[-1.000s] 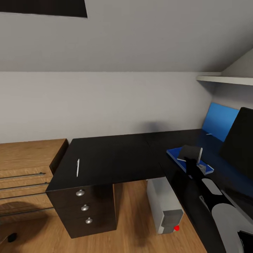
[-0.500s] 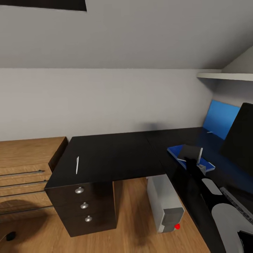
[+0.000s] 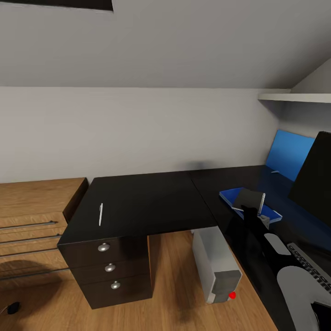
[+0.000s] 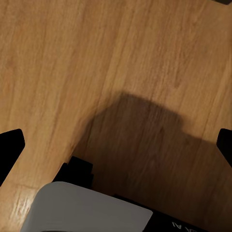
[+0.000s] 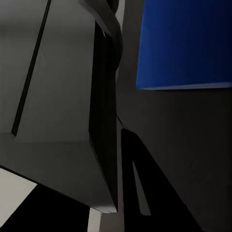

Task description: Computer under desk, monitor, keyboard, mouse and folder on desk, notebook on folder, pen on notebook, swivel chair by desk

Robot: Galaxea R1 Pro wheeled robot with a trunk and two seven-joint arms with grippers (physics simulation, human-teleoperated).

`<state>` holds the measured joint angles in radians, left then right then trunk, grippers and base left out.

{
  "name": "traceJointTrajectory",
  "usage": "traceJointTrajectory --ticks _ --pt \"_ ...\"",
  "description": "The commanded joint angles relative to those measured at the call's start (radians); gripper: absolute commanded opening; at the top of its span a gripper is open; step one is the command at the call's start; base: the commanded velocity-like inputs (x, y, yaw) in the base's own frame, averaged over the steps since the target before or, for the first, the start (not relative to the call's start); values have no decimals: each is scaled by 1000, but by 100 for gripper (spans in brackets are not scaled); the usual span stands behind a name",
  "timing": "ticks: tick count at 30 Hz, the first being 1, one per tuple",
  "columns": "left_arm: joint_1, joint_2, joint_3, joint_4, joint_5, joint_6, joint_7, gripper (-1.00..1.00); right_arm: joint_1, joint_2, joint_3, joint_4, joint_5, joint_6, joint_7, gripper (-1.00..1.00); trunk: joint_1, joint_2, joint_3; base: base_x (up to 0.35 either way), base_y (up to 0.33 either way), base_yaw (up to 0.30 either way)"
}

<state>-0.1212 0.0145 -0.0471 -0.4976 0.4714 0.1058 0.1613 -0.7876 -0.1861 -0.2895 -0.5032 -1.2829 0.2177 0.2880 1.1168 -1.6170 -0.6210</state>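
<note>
Black L-shaped desk [image 3: 151, 202] with a drawer unit at its left end. White pen [image 3: 101, 214] lies on the desk's left part, near the front edge. Grey computer [image 3: 215, 266] stands on the floor under the desk. Right gripper [image 3: 250, 201] holds a dark flat notebook [image 3: 247, 198] over the blue folder [image 3: 271, 214] on the desk's right wing, jaws clamped on it. Monitor [image 3: 317, 179] at far right, keyboard [image 3: 312, 269] near it. Left gripper's jaws spread wide over wooden floor [image 4: 96, 72], holding nothing.
</note>
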Motion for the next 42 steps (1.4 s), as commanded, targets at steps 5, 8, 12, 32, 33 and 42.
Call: traceJointTrajectory --ticks 5,8,12,32,33,42 --pt "0 1 -5 -3 7 5 8 100 -1 0 -5 0 -10 9 3 -100 19 -36 -17 0 0 0" --pt "0 1 -5 -3 7 5 9 100 -1 0 -6 0 -10 9 3 -100 19 -36 -17 0 0 0" --pt "0 1 -5 -3 7 5 9 100 -1 0 -6 -1 -9 9 4 -100 19 -36 -17 0 0 0" --pt "0 8 -8 -3 4 3 6 100 -1 -2 -8 -2 -7 7 4 -100 19 -36 -17 89 0 0" --pt "0 8 -9 -3 4 3 6 100 -1 -3 -10 -1 -8 8 3 -100 19 -36 -17 41 0 0" --pt "0 9 -10 -1 5 -34 8 100 -1 -6 -21 -1 -9 9 3 -100 19 -36 -17 78 -68 0"
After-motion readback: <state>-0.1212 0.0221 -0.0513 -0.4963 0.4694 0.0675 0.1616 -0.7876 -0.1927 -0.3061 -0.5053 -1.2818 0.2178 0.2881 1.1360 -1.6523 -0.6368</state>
